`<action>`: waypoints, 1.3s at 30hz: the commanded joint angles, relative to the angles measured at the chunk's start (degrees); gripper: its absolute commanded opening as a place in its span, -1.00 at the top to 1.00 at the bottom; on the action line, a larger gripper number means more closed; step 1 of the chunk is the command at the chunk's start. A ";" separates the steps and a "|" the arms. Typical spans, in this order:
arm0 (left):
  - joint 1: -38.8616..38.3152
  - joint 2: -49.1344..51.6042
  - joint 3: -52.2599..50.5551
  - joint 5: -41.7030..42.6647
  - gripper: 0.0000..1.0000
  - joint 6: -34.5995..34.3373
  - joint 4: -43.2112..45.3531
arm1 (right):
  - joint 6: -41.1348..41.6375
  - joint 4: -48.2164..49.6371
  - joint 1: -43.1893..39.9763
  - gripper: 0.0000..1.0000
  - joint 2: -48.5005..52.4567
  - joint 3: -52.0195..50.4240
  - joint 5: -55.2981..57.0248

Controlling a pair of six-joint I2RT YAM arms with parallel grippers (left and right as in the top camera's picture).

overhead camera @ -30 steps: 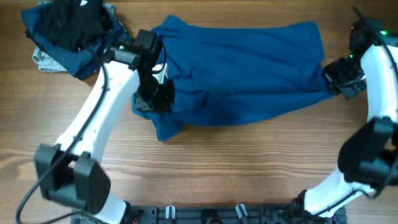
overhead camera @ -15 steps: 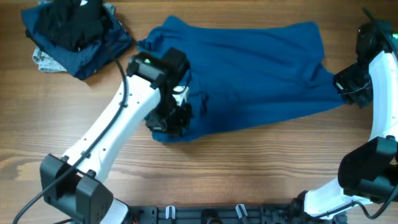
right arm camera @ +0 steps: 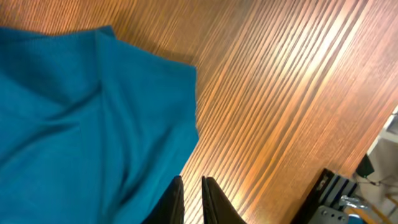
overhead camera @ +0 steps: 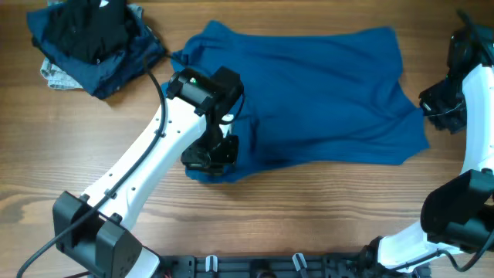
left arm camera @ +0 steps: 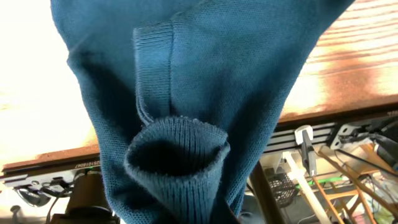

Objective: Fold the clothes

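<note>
The mid-blue knit shirt (overhead camera: 324,93) lies rumpled across the middle of the table (overhead camera: 309,220), one ribbed cuff (left arm camera: 177,134) gaping. The left gripper (overhead camera: 210,157) pinches its near-left corner. The right gripper (right arm camera: 191,183), narrowly parted and holding nothing, sits just beside its right corner.

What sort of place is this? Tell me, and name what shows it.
Probably a robotics lab bench: wood-grain table, white left arm and right arm at its edge, blue garment spread out, cluttered equipment beyond.

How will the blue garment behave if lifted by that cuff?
Probably floppy: the blue garment lies in soft wrinkles and its ribbed cuff droops open. Likely drags across the table, since most lies flat. Knit looks stretchy, so expect sag.
</note>
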 commanded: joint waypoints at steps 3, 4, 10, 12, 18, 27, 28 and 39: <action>-1.70 -0.66 -0.28 -1.18 0.01 -1.75 -0.07 | -2.58 0.61 -0.13 0.09 -1.57 -2.25 -3.28; -1.97 -0.66 -0.28 -1.20 -0.11 -1.75 0.02 | -2.58 1.33 -0.13 -0.09 -1.57 -3.26 -3.30; -2.29 -0.66 -0.28 -1.22 -0.04 -1.73 1.51 | -2.60 7.82 -0.13 -0.50 -1.57 -13.03 -6.34; -2.29 -0.57 -0.28 -1.46 -0.27 -1.73 2.19 | -2.62 11.10 -0.13 -0.52 -1.57 -16.72 -8.15; -2.29 -0.33 -2.80 -2.29 -0.60 -1.70 3.23 | -3.45 17.00 -0.13 -0.54 -1.57 -23.69 -11.76; -2.29 -0.33 -11.41 -1.62 -0.86 -3.23 10.03 | -2.93 18.38 -0.26 -0.70 -1.55 -25.05 -12.13; -2.29 -0.33 -12.31 -1.62 -0.87 -3.21 10.88 | -2.27 19.15 -0.39 -0.72 -1.55 -25.73 -12.15; -2.19 -0.24 -19.98 -1.66 -0.92 -2.97 22.91 | -3.23 23.91 -1.64 -0.73 -0.52 -29.55 -14.27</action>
